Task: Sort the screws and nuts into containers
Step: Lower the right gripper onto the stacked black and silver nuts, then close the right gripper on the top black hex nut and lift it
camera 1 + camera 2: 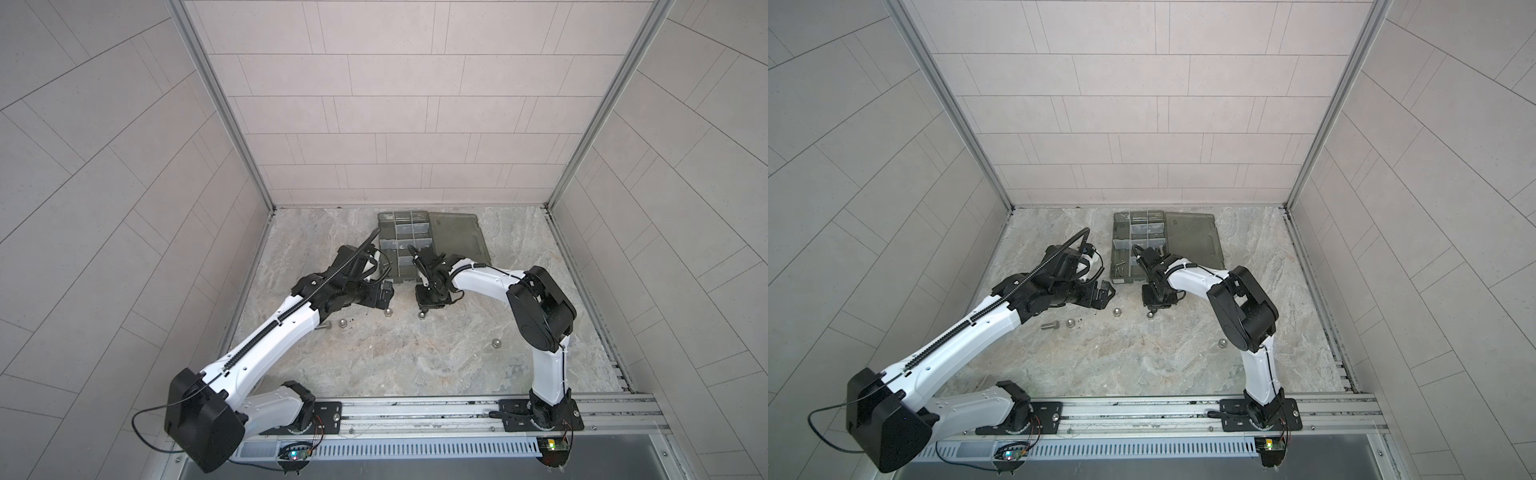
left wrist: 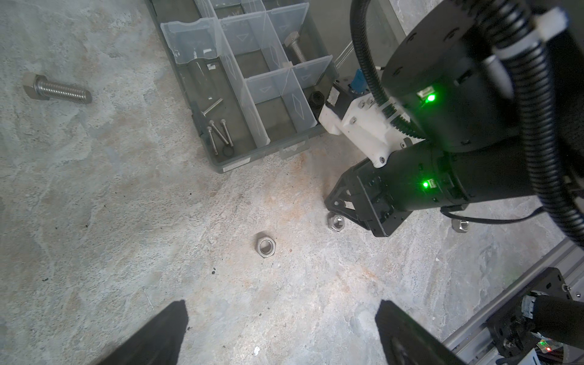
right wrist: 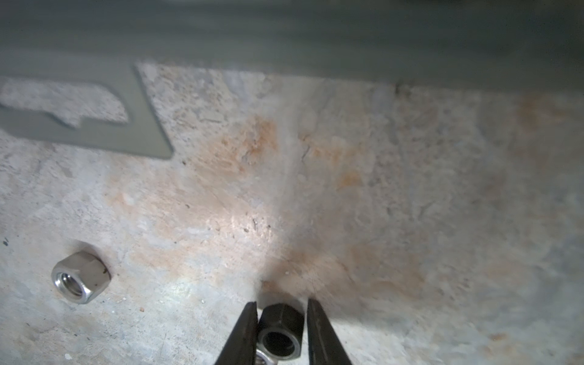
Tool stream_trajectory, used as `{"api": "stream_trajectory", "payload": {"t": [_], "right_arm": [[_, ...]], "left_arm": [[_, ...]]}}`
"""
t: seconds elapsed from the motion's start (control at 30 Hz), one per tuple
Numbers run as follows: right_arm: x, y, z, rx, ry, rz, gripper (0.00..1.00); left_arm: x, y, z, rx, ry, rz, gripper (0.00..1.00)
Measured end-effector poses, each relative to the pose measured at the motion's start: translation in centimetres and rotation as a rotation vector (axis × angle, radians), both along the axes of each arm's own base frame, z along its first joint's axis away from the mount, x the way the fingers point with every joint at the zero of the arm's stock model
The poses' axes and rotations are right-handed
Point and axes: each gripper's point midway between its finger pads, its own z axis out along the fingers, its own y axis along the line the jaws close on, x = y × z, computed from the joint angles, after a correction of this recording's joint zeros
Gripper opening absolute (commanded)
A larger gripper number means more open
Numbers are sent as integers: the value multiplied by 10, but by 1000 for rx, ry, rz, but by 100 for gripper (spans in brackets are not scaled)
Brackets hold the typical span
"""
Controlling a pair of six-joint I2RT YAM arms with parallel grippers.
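Jaws of the right gripper [image 3: 281, 305] straddled a dark hexagonal metal nut [image 3: 280, 335], grip unclear; a skewed pinch could flick it away; left gripper [image 2: 281, 306] gaped.

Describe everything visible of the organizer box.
The box is smoky grey-green translucent plastic, standing flat on the table toward the back. Its lid lies open flat beside it, on the right in both top views. Pale dividers split it into compartments: one holds thin screws, another a thick bolt.

Marbled stone tabletop [image 1: 395, 361] w/ rusty stains; tiled walls [image 1: 395, 124]; alu rail [image 1: 415, 409] at front.
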Motion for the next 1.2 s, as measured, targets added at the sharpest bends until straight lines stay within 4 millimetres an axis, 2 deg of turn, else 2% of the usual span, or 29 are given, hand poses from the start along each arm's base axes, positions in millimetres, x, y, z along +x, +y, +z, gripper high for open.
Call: {"api": "stream_trajectory", "payload": {"t": [0.2, 0.3, 0.57, 1.07, 1.2], "right_arm": [[0, 0, 0, -5, 6, 0, 26], [0, 0, 0, -5, 7, 0, 31], [-2, 2, 0, -16, -3, 10, 32], [-5, -3, -2, -53, -12, 3, 29], [-6, -5, -2, -61, -11, 3, 25]], "left_arm": [[0, 0, 0, 0, 1, 0, 100], [0, 0, 0, -1, 1, -1, 100], [-1, 0, 1, -6, -2, -3, 100], [-5, 1, 5, -17, -12, -6, 100], [-5, 1, 6, -19, -14, -6, 100]]}}
